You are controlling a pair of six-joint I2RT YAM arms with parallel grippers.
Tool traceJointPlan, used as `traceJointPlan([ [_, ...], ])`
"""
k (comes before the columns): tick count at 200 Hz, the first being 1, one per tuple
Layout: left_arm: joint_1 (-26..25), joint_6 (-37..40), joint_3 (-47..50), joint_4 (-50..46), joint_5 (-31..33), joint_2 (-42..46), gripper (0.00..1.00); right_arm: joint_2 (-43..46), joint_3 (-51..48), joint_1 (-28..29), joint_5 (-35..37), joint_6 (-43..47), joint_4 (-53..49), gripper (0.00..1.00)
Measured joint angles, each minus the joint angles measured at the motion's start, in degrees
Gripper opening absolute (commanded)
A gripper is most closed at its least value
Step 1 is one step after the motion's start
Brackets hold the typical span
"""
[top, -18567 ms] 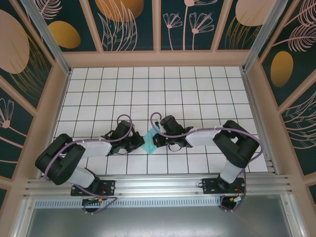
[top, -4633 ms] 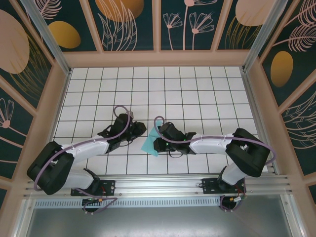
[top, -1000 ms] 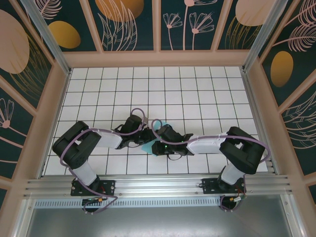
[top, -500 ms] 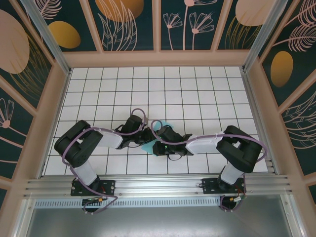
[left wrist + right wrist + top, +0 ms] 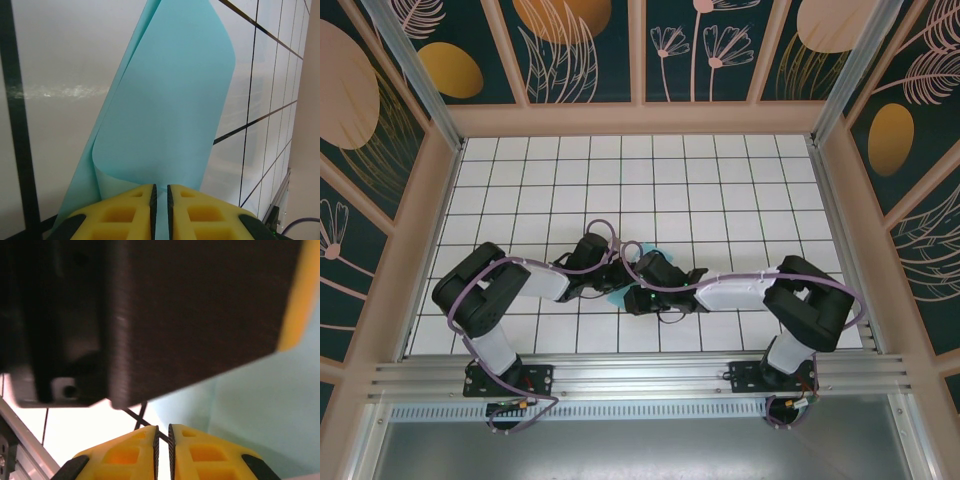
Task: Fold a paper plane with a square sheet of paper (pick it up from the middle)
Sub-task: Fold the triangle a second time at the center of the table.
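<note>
We find the left end effector (image 5: 160, 189) pinched shut on the curled paper (image 5: 170, 110), central on the bench (image 5: 720, 180). The right end effector (image 5: 163, 430), nearly closed, sits beside it; its grip we cannot tell.

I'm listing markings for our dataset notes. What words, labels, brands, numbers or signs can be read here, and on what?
No text can be read anywhere.
The square sheet of paper is plain turquoise, unprinted.
The yellow fingers of the left claw and right claw bear no marking.
The wall panels show plant drawings, no words.
The arm bases: any label is too small to tell.
</note>
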State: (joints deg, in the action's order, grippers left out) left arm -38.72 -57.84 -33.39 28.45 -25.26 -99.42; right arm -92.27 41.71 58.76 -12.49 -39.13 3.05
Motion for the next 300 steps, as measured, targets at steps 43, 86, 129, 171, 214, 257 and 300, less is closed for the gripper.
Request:
traceJointPlan([
  [43, 0.0, -0.3, 0.0, 0.0, 0.2, -0.1, 0.16, -0.4, -1.4, -0.1, 0.3, -0.3, 0.2, 0.15],
  [86, 0.0, -0.3, -0.3, 0.0, 0.2, -0.4, 0.16, 0.2, -4.2, -0.9, -0.2, -1.3, 1.9, 0.14],
  [129, -0.1, -0.3, -0.8, -0.2, 0.3, -0.9, 0.13, 0.4, -4.7, -1.1, -0.9, -1.3, 2.4, 0.14],
  [171, -0.3, -0.3, -1.5, -0.7, 0.4, -1.4, 0.12, 2.2, -6.8, -1.2, -2.6, -1.2, 2.6, 0.15],
  [214, -0.4, -0.3, -1.6, -0.9, 0.6, -1.4, 0.12, 3.0, -8.1, -1.4, -2.8, -1.3, 3.6, 0.15],
  [257, -0.4, -0.3, -1.6, -0.8, 0.6, -1.4, 0.13, 5.0, -8.2, -1.8, -4.0, -1.5, 0.0, 0.14],
  [300, -0.4, -0.3, -2.0, -1.5, 0.6, -1.4, 0.13, 11.5, -7.0, -1.9, -4.5, -2.4, -1.8, 0.14],
])
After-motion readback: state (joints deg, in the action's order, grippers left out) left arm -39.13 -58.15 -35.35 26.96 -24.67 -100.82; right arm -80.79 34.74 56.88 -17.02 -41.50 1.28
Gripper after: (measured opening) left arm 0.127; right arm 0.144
